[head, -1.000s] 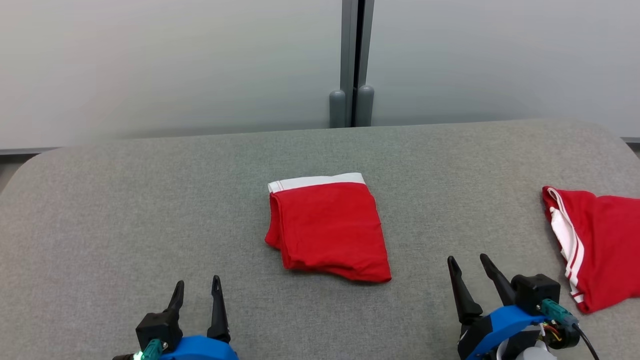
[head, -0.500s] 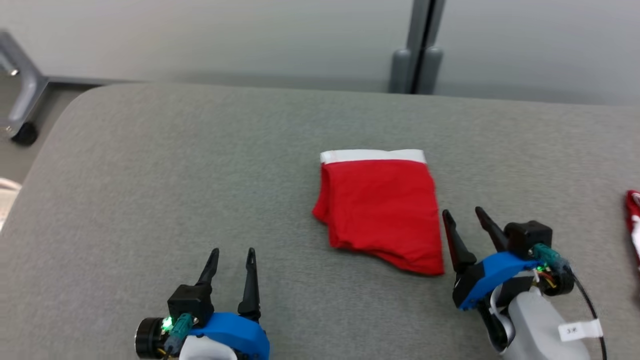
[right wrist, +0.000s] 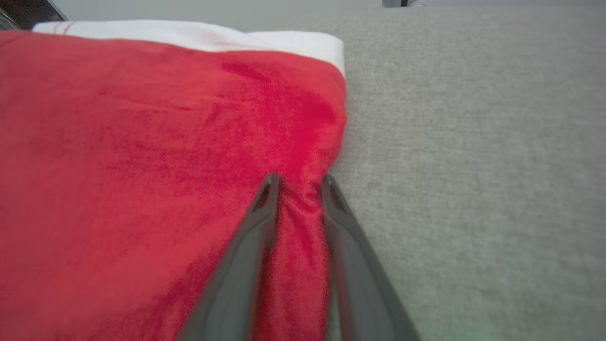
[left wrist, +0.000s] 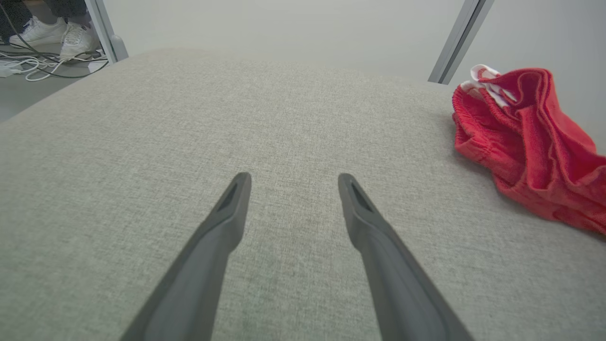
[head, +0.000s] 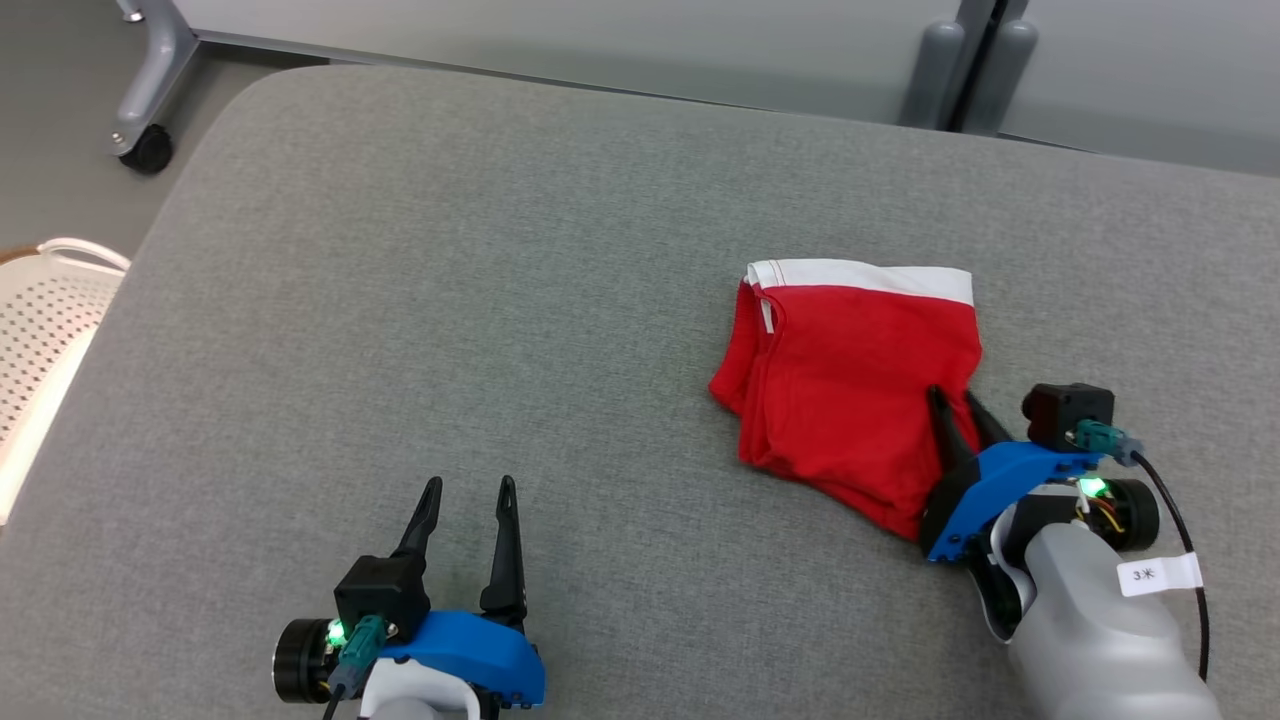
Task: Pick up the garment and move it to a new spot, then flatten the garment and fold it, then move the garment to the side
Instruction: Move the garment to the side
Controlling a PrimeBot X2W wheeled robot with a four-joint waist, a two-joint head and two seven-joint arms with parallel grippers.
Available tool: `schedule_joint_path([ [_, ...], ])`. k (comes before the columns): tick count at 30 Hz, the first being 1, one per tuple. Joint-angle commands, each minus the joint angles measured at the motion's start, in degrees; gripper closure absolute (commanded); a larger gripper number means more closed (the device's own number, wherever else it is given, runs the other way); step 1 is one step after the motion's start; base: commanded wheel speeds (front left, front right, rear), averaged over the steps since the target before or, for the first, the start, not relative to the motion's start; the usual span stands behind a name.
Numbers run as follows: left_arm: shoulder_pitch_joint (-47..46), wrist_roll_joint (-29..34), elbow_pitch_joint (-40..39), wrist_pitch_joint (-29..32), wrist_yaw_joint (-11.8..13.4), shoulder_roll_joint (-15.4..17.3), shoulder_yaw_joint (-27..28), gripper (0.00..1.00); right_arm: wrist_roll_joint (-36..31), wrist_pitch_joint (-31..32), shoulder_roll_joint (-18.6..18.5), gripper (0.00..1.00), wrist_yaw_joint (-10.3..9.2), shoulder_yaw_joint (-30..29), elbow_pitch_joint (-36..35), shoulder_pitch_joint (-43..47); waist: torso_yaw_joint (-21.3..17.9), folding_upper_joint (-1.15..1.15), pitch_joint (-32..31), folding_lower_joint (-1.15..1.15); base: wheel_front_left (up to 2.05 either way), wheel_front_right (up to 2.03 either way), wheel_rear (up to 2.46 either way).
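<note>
The folded red garment (head: 850,380) with a white waistband lies on the grey padded table (head: 450,300), right of centre. My right gripper (head: 952,395) sits at the garment's right edge, its fingers drawn in on a bunched ridge of red cloth. The right wrist view shows that cloth (right wrist: 165,142) pinched between the two fingers of the right gripper (right wrist: 299,179). My left gripper (head: 470,485) stands open over bare table at the lower left, well apart from the garment. In the left wrist view the left gripper (left wrist: 293,177) holds nothing, and the garment (left wrist: 521,137) lies far right.
A white perforated basket (head: 50,330) stands off the table's left edge. A grey frame leg with a caster (head: 150,150) is at the far left corner. Grey posts (head: 965,60) stand behind the table. A person's white shoes (left wrist: 47,33) and cables lie on the floor.
The camera has swung left and down. My right gripper moved forward onto the garment's right edge and closed on the cloth, wrinkling it. The left gripper stayed open.
</note>
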Motion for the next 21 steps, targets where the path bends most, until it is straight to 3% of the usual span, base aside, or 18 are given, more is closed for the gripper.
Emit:
schedule_joint_path([
  [1, -1.1, -0.2, -0.4, -0.2, 0.3, -0.1, 0.1, 0.00, 0.7, 0.6, 0.3, 1.00, 0.02, 1.0, 1.6, 0.9, -0.5, -0.01, -0.1, 0.00, 0.00, 0.00, 0.00],
  [6, -1.1, 0.1, -0.1, -0.2, -0.6, 0.0, 0.3, 0.00, 2.5, 0.4, 0.0, 1.00, 0.00, 2.1, -3.1, 1.6, -3.8, -0.01, -1.2, 0.00, 0.00, 0.00, 0.00],
  [12, -0.8, 1.0, 0.2, -0.2, -1.3, 0.0, 1.2, 0.00, 2.9, 0.3, 0.0, 1.00, 0.02, 4.1, -10.1, 4.2, -11.5, -0.01, -3.5, 0.00, 0.00, 0.00, 0.00],
  [21, -1.6, 0.7, 0.5, -0.2, -2.9, 0.0, 0.7, 0.00, 6.5, 0.3, 0.1, 1.00, 0.02, 11.9, -15.7, 6.8, -29.2, -0.01, -4.7, 0.00, 0.00, 0.00, 0.00],
])
